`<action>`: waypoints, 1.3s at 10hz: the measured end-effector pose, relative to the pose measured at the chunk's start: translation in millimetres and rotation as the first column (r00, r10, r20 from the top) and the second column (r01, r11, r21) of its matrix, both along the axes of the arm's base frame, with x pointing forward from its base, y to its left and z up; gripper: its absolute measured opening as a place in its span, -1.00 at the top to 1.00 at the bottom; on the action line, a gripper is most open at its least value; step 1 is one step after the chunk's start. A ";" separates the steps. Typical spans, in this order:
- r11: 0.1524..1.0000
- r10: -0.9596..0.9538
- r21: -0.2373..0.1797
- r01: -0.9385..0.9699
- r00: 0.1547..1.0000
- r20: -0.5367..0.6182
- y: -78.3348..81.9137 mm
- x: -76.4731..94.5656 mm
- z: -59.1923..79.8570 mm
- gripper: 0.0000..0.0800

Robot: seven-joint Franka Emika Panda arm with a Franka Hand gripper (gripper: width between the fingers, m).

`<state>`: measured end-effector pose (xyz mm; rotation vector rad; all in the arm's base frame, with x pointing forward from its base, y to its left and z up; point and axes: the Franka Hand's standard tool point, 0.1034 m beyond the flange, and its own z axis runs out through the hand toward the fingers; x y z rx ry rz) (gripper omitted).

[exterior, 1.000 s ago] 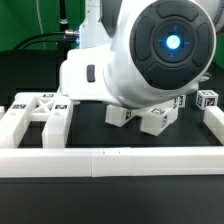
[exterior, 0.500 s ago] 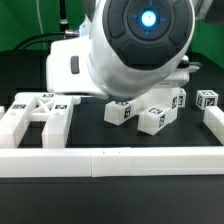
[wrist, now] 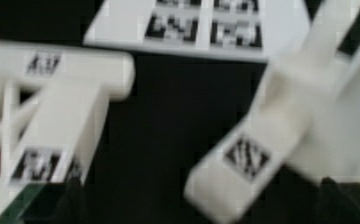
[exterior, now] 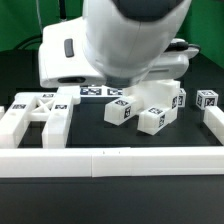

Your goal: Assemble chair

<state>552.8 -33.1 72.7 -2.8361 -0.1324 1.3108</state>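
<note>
The chair is in loose white tagged pieces. Its flat X-braced panel [exterior: 35, 115] [wrist: 52, 100] lies at the exterior view's left. A chunky block with two short square posts [exterior: 155, 118] lies in the middle, and a small cube toward the right. In the wrist view one post [wrist: 275, 130] lies slanted, and its near end reaches in between my fingers. My gripper [wrist: 195, 205] is open there. Two dark fingertips show at the frame's edge, with black gaps on both sides of the post. In the exterior view the arm's bulky white body [exterior: 125, 40] hides the gripper.
The marker board [exterior: 95, 93] [wrist: 195, 25] lies flat behind the posts. A long low white border rail [exterior: 110, 160] runs along the front and another stretch [exterior: 214, 122] up the exterior view's right side. The table is black.
The arm's body has risen and swung toward the exterior view's left. That uncovered the marker board and more of the posts. The pieces on the table have not moved.
</note>
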 end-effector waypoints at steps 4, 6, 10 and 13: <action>0.996 0.046 0.060 -0.067 0.951 0.307 -38.9 16.9 0.5 -0.62; 0.997 0.042 0.040 -0.066 0.898 0.438 -49.6 22.5 0.8 -0.62; 0.999 0.005 0.037 -0.038 0.759 0.651 -66.0 30.4 -0.7 -0.62; 0.996 -0.087 0.063 0.060 0.722 0.686 -76.9 33.5 -11.4 -0.62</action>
